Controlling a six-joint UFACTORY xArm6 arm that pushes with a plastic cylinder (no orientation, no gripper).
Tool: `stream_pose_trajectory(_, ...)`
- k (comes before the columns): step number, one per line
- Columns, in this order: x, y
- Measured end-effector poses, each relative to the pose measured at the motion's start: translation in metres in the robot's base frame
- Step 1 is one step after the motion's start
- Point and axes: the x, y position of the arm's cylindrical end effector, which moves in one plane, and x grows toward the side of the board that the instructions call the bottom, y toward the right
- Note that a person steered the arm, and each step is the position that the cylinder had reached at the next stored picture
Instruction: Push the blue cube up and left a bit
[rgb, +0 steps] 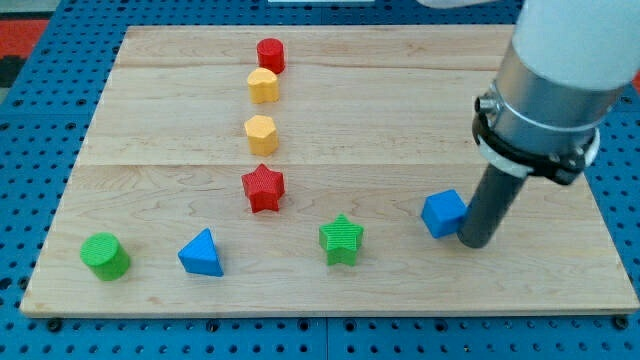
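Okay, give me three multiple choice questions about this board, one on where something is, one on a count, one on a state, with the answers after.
1. Where is my tip relative to the blue cube?
A. At the cube's right side, toward the view's bottom
B. At the view's top left corner
C. Between the two yellow blocks

2. How many red blocks are on the wooden board?
A. One
B. Two
C. Four

3. How does the blue cube stand relative to the other blocks?
A. Stacked on the green star
B. Touching the red star
C. Apart from every other block

Answers: 1 A, the rod's end sits right beside the cube's right edge. 2 B, there is a red cylinder and a red star. 3 C, bare wood shows between the cube and the green star, its nearest neighbour.
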Motion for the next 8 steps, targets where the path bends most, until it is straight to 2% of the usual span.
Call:
stream_pose_trajectory(1, 0.006, 0.002)
stream_pose_trajectory(2, 0.045, 0.026)
stream_pose_trajectory(3, 0.004, 0.028)
stream_pose_trajectory(4, -0.013, 0.022)
stream_pose_trajectory(8, -0.011, 0.038)
